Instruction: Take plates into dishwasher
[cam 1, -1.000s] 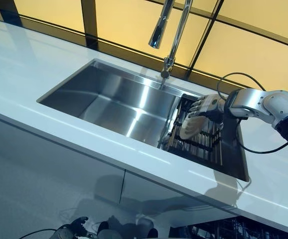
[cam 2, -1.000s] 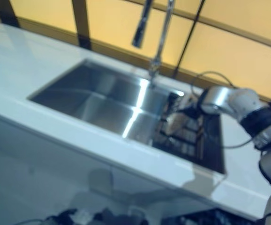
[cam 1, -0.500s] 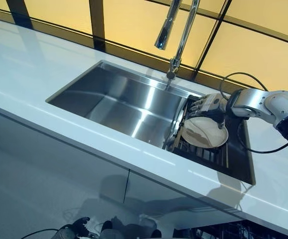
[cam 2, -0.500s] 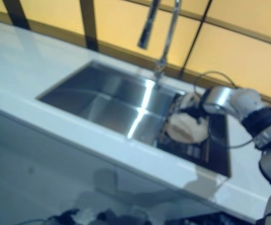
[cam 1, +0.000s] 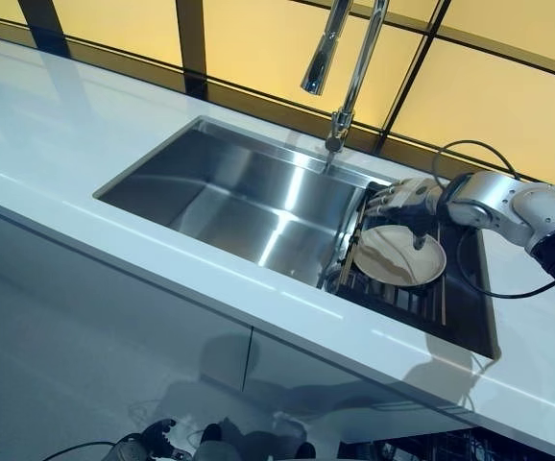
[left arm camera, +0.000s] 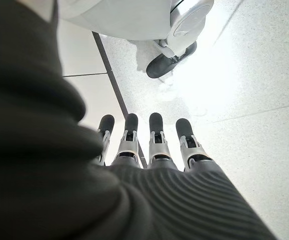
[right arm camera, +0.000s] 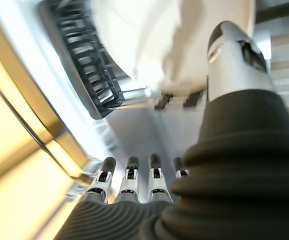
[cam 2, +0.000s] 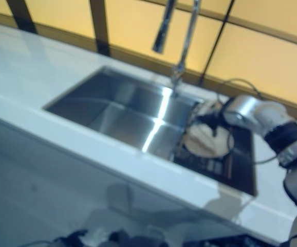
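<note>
A cream plate (cam 1: 399, 255) is in the black dish rack (cam 1: 400, 296) at the right end of the steel sink (cam 1: 222, 188), tilted with its face up. My right hand (cam 1: 405, 199) is at the plate's far rim. Its thumb (right arm camera: 233, 56) lies across the plate's face (right arm camera: 149, 45) and its fingers (right arm camera: 129, 181) reach behind the rim, spread open. My left hand (left arm camera: 149, 145) hangs low over the floor with straight fingers, holding nothing.
A tall faucet (cam 1: 343, 67) stands behind the sink. White counter (cam 1: 57, 125) runs around it, with a yellow window wall behind. A dishwasher rack (cam 1: 431, 448) shows below the counter's front edge at lower right.
The plate stood on edge in the rack; my right hand has tipped it over so its face now shows. The camera has shifted a little.
</note>
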Available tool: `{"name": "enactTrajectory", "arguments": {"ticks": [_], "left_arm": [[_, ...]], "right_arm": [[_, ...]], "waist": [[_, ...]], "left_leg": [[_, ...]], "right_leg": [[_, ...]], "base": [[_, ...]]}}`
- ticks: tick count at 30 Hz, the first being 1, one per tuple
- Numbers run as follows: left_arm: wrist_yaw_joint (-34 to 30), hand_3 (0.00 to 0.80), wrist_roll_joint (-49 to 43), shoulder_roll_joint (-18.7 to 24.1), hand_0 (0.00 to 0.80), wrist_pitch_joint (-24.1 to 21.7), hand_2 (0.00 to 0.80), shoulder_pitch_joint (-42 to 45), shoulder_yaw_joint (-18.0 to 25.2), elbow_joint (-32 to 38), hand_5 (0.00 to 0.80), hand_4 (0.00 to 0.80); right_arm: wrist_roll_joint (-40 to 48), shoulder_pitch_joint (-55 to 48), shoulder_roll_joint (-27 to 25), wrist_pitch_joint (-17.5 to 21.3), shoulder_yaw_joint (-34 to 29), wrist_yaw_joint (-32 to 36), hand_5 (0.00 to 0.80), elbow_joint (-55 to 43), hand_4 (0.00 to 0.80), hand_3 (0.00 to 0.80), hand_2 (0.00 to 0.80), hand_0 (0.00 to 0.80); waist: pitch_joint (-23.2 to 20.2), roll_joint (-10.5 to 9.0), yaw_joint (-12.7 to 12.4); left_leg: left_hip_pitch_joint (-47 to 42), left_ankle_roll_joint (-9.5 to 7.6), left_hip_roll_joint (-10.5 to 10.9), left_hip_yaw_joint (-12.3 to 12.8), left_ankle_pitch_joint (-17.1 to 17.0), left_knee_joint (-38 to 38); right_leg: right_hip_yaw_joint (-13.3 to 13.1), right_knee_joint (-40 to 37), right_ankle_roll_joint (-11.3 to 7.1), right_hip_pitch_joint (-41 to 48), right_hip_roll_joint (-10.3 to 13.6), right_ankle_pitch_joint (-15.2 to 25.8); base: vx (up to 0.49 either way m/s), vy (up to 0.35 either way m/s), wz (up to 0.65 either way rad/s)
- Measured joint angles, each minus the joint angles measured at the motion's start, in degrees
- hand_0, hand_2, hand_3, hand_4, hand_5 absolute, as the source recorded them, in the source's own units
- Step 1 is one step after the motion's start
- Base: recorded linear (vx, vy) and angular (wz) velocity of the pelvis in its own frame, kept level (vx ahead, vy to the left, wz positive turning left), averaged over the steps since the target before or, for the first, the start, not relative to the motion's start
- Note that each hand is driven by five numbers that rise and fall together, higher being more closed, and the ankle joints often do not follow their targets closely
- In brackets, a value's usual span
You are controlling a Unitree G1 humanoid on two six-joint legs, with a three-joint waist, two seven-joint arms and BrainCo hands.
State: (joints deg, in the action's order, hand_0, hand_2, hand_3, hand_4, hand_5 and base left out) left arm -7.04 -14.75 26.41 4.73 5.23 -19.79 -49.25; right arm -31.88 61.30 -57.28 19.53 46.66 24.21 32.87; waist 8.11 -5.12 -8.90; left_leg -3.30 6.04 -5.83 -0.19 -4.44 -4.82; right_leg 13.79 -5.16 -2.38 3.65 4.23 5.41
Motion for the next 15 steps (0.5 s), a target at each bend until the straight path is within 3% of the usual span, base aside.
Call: {"name": "enactTrajectory", "arguments": {"ticks": [4, 8, 11, 15], "left_arm": [[0.19, 0.000, 0.35, -0.51, 0.000, -0.50, 0.000, -0.14, 0.01, -0.59, 0.000, 0.000], [0.37, 0.000, 0.49, -1.02, 0.000, -0.61, 0.000, -0.47, 0.01, -1.19, 0.000, 0.000], [0.37, 0.000, 0.54, -1.30, 0.000, -0.68, 0.000, -0.86, 0.01, -1.87, 0.000, 0.000], [0.42, 0.000, 0.57, -1.43, 0.000, -0.73, 0.000, -0.96, 0.03, -2.18, 0.000, 0.000]], "right_arm": [[8.28, -3.39, 0.25, -9.50, -6.62, 1.55, 0.000, 2.70, 0.000, 0.000, 0.000, 0.000], [12.57, -5.69, 0.42, -16.11, -10.69, 2.06, 0.000, 5.21, 0.000, 0.000, 0.000, 0.000], [13.13, -7.88, 0.60, -18.63, -12.38, 3.37, 0.000, 6.29, 0.000, 0.000, 0.000, 0.000], [12.89, -10.20, 1.14, -18.88, -12.56, 4.90, 0.000, 6.45, 0.000, 0.000, 0.000, 0.000]], "waist": [[0.55, 0.84, 0.08], [1.05, 1.54, 0.32], [1.18, 1.73, 0.35], [1.32, 1.81, 0.61]], "left_leg": [[-0.10, -0.01, 0.07, -0.02, -0.02, 0.00], [-0.24, -0.01, 0.11, -0.02, -0.03, 0.00], [-0.31, -0.01, 0.10, -0.03, -0.03, -0.01], [-0.65, -0.01, 0.07, 0.01, -0.03, -0.04]], "right_leg": [[0.03, 0.01, -0.05, 0.01, 0.04, -0.01], [0.06, 0.03, -0.03, 0.07, 0.01, 0.00], [0.12, 0.01, -0.04, 0.13, -0.05, -0.01], [0.15, -0.01, -0.06, 0.39, -0.03, -0.02]], "base": [[0.002, 0.038, 0.00], [0.000, 0.000, 0.00], [0.000, 0.000, 0.00], [0.000, 0.000, 0.00]]}}
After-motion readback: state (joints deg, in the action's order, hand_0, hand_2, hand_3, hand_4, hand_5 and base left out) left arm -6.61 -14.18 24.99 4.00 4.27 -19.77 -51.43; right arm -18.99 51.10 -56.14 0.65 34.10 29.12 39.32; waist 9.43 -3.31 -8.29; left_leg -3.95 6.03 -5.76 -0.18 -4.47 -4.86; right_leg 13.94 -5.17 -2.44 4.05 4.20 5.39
